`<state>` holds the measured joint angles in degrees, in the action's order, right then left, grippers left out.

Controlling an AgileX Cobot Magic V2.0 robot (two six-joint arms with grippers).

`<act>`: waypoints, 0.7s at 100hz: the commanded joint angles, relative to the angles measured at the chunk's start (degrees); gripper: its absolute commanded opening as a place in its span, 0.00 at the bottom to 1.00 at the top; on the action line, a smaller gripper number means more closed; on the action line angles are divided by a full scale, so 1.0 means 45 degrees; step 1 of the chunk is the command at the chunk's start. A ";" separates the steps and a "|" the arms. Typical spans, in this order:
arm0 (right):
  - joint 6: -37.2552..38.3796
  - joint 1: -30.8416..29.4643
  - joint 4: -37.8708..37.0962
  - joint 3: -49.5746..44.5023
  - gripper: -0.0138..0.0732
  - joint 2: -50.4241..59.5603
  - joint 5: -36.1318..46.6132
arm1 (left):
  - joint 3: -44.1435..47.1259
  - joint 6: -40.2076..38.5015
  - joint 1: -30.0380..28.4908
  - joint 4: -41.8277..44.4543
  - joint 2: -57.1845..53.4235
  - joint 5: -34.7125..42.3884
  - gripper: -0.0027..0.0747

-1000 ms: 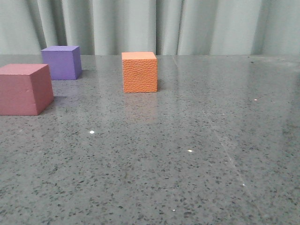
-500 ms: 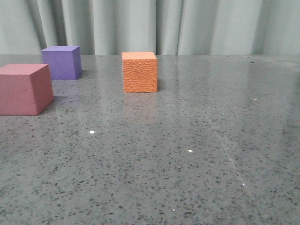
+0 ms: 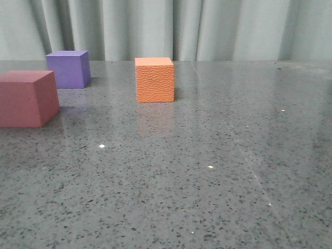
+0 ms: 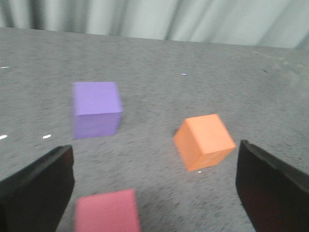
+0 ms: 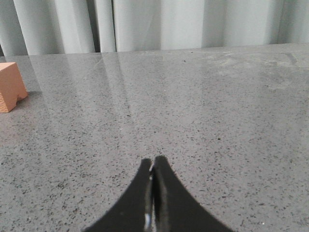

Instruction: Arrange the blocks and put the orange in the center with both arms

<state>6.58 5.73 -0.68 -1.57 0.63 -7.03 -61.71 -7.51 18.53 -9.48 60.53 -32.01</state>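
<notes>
In the front view the orange cube (image 3: 154, 79) stands mid-table. The purple cube (image 3: 68, 69) is at the far left and the pink-red cube (image 3: 27, 98) nearer, at the left edge. No gripper shows in that view. In the left wrist view my left gripper (image 4: 154, 186) is open and empty above the table, with the pink-red cube (image 4: 106, 211) between its fingers, the purple cube (image 4: 96, 108) and the orange cube (image 4: 204, 140) beyond. In the right wrist view my right gripper (image 5: 153, 163) is shut and empty over bare table; the orange cube's corner (image 5: 10, 87) is far off.
The table (image 3: 218, 171) is a dark grey speckled stone surface. A pale green curtain (image 3: 207, 28) hangs behind its far edge.
The three cubes have not moved in the front view. The pink-red cube's side looks a little darker now.
</notes>
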 commanded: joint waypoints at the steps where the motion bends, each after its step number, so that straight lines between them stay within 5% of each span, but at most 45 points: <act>1: -0.0084 -0.0052 0.0038 0.0173 0.08 0.0305 0.1113 | -0.1346 -0.0787 0.0849 0.0394 0.1178 0.1231 0.85; 51: -0.0084 -0.0052 0.0038 0.0173 0.08 0.0305 0.1113 | -0.7453 -0.7033 0.4316 0.6058 0.8438 -0.0654 0.85; 70: -0.0084 -0.0052 0.0038 0.0173 0.08 0.0305 0.1113 | -0.9202 -0.7537 0.4836 0.7038 0.9893 -0.2131 0.85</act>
<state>6.58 5.73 -0.68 -1.57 0.63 -7.03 -98.70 -40.01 39.32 19.40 106.24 -41.40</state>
